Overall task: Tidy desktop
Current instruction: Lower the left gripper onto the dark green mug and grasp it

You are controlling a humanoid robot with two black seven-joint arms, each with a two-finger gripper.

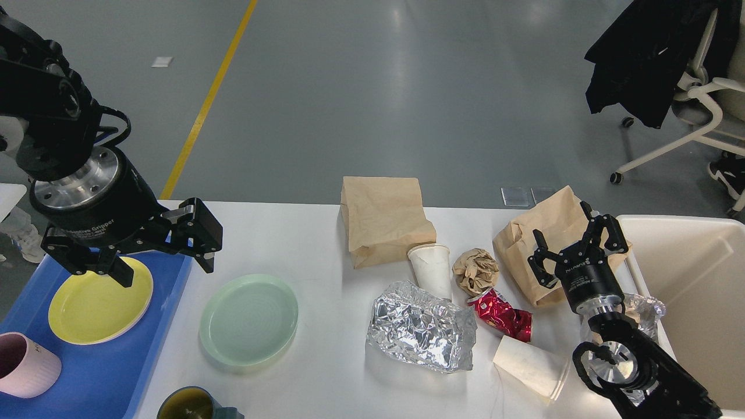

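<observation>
The white desktop (326, 233) spans the view, with the green plate (248, 327) lying near its left edge. Left of that plate, the left gripper (166, 269) hovers with jaws spread over the blue tray (110, 372). Far right of the plate, the right gripper (573, 247) hangs spread and empty above a brown paper bag (544, 233).
</observation>
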